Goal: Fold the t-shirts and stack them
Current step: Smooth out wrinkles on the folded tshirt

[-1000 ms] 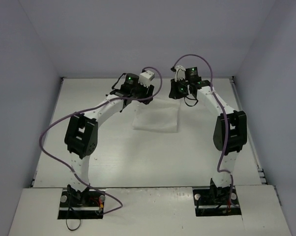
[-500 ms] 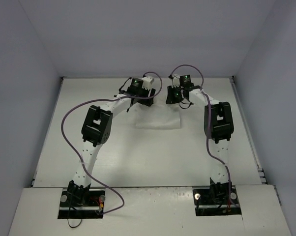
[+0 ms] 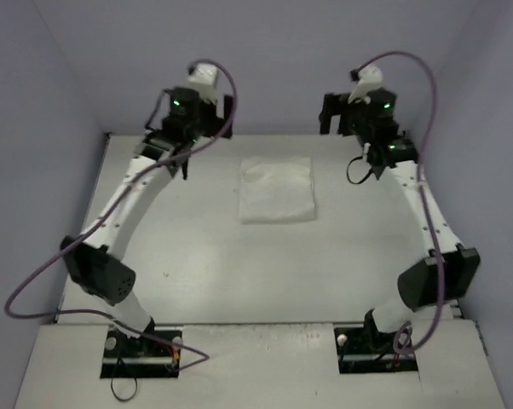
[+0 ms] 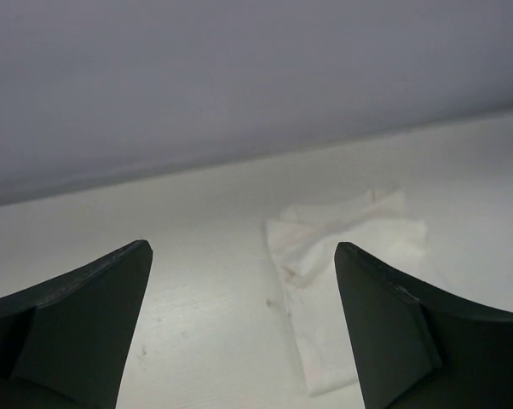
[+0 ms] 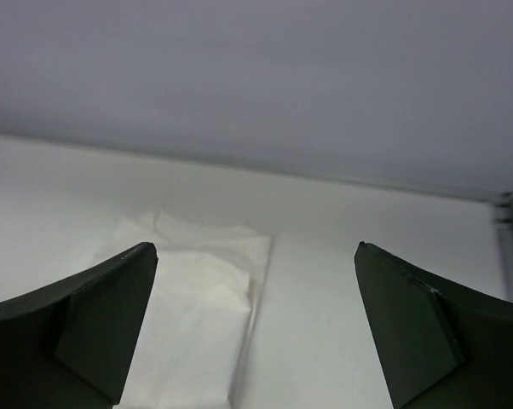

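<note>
One folded white t-shirt (image 3: 278, 189) lies flat as a plain rectangle in the far middle of the table (image 3: 197, 256). My left gripper (image 3: 225, 109) hangs open in the air beyond the shirt's far-left corner, holding nothing. My right gripper (image 3: 331, 113) hangs open beyond the far-right corner, also with nothing in it. In the left wrist view the t-shirt (image 4: 350, 256) lies below and to the right of the open left gripper (image 4: 241, 249). In the right wrist view the t-shirt (image 5: 197, 298) lies low on the left, under the open right gripper (image 5: 256, 247).
Pale walls close the table in at the back (image 3: 265, 68) and on both sides. A rail (image 3: 427, 221) runs along the right edge. Both arm bases sit on the near ledge (image 3: 256, 358).
Both grippers opened and let go of the shirt's far edge, then rose and swung apart to the back corners. The shirt stays folded on the table.
</note>
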`<action>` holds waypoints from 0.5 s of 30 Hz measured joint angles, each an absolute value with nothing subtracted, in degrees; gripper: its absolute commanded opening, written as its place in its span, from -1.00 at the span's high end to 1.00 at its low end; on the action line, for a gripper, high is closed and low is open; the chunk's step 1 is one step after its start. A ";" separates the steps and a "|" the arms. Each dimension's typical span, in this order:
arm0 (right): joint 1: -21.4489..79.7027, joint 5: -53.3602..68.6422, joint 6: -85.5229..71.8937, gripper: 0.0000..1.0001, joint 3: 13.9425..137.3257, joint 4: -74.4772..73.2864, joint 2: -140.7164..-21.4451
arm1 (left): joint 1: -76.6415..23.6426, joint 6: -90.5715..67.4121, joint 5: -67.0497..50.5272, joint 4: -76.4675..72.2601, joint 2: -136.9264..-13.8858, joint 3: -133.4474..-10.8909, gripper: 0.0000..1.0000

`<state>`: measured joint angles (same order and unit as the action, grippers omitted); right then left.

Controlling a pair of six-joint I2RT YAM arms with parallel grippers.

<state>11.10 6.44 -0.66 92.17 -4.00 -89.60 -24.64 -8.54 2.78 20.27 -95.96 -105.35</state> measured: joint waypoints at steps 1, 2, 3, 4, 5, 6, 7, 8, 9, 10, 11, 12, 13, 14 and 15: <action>10.83 4.59 -0.82 -1.00 90.93 -3.87 -84.63 | -24.03 -9.55 4.50 20.72 -90.05 -103.59 -0.69; 10.54 2.79 -1.05 -1.00 89.65 -3.51 -80.04 | -23.08 -10.42 5.92 21.40 -84.28 -101.75 -0.69; 10.25 0.80 -1.35 -1.00 88.19 -3.08 -75.44 | -21.85 -11.06 7.26 22.34 -78.62 -99.91 -0.69; 10.01 -1.27 -1.64 -1.00 86.43 -2.69 -71.28 | -20.60 -11.56 8.80 23.80 -73.55 -98.20 -0.69; 9.86 -3.33 -1.90 -1.00 84.47 -2.44 -67.55 | -19.48 -12.07 10.57 25.56 -69.08 -96.62 -0.69; 9.77 -5.45 -2.11 -1.00 82.42 -2.47 -63.76 | -18.42 -12.54 12.57 27.16 -65.00 -95.13 -0.69; 9.76 -7.21 -2.28 -1.00 80.39 -2.57 -60.45 | -17.61 -12.76 14.54 28.70 -61.11 -93.60 -0.69; 9.77 -8.75 -2.48 -1.00 78.45 -2.84 -57.56 | -17.34 -12.94 16.19 30.44 -57.28 -91.83 -0.70; 9.78 -10.20 -2.63 -1.00 76.51 -2.93 -54.97 | -17.42 -13.11 17.61 31.96 -53.64 -89.98 -0.69; 9.78 -11.41 -2.80 -1.00 74.59 -3.21 -52.86 | -17.56 -13.21 18.68 33.38 -50.91 -88.33 -0.70; 9.78 -12.58 -2.97 -1.00 72.66 -3.48 -50.84 | -17.71 -13.34 19.76 34.70 -48.38 -86.54 -0.70; 9.78 -13.62 -3.16 -1.00 70.34 -3.65 -48.56 | -17.72 -13.54 20.98 36.32 -46.36 -84.83 -0.70; 9.78 -14.40 -3.23 -1.00 67.98 -4.40 -46.58 | -17.72 -13.72 22.05 37.91 -44.99 -83.43 -0.69; 9.78 -15.08 -3.27 -1.00 65.76 -5.31 -44.75 | -17.72 -13.90 23.00 39.41 -43.78 -82.10 -0.70; 9.78 -15.53 -3.27 -1.00 64.11 -6.30 -43.16 | -17.78 -14.08 23.64 40.64 -42.74 -80.76 -0.70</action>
<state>9.78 -15.53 -3.27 64.11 -6.30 -43.16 -17.78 -14.08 23.64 40.64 -42.74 -80.76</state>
